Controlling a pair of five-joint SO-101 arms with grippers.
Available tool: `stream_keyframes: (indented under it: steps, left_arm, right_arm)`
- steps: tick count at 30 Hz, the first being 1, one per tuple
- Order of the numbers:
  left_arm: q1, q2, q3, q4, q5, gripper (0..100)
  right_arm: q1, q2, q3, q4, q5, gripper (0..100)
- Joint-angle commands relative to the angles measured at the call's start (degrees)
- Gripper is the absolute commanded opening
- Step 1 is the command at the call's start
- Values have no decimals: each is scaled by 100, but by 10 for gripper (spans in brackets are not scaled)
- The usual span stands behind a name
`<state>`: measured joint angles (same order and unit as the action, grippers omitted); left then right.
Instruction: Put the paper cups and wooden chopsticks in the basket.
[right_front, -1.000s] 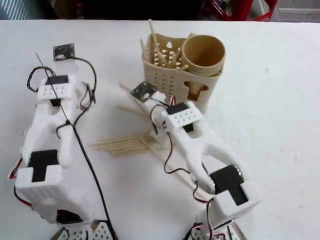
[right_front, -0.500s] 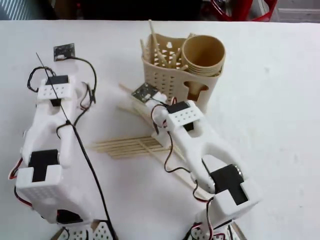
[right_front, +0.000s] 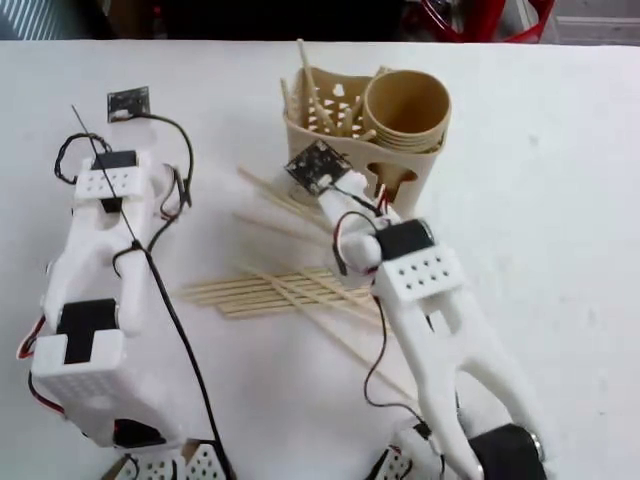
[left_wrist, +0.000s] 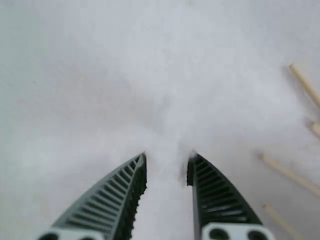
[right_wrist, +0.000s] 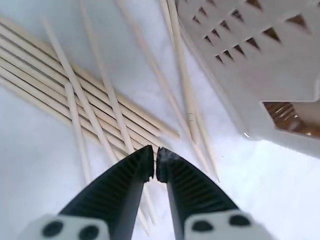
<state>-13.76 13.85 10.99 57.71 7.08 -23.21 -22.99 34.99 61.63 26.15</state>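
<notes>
The perforated cream basket (right_front: 340, 150) stands at the back middle of the table and holds stacked paper cups (right_front: 405, 105) and several upright chopsticks (right_front: 312, 90). Several wooden chopsticks (right_front: 275, 290) lie loose on the table in front of it. My right arm (right_front: 420, 275) ends just in front of the basket. My right gripper (right_wrist: 155, 162) is shut, its tips just above the loose chopsticks (right_wrist: 85, 95), with the basket (right_wrist: 260, 60) close beside it. My left gripper (left_wrist: 167, 159) is open over bare table, with a few chopstick ends (left_wrist: 287, 172) off to one side.
The left arm (right_front: 95, 240) lies along the left side of the table with a black cable (right_front: 170, 300) running beside it. The white table (right_front: 560, 200) extends to the right of the basket. Red and dark objects sit beyond the far edge.
My right arm has drawn back and swung right, its wrist now pointing at the basket's front. The loose chopsticks have been nudged and fanned out. The left arm has kept still.
</notes>
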Motion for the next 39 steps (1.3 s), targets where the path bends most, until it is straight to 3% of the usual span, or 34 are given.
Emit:
stream_keyframes:
  steps: [1,7,14,27,29,34,39]
  left_arm:
    - [40,-57,-70,-97,9,150]
    - [40,-48,-62,-97,9,150]
    - [40,-48,-62,-97,9,150]
    - [40,-57,-70,-97,9,150]
    - [40,-57,-70,-97,9,150]
    - [40,-57,-70,-97,9,150]
    - [40,-57,-70,-97,9,150]
  right_arm:
    - [-233,-435,88,4,-9,48]
    - [-901,382,105,-207,246,191]
    - [-963,1727,70,-1270,352,193]
    - [-954,2765,62,-1367,615,190]
    - [-954,2747,62,-1367,607,176]
    - [-954,2677,62,-1367,589,16]
    - [-866,2598,62,-1367,607,15]
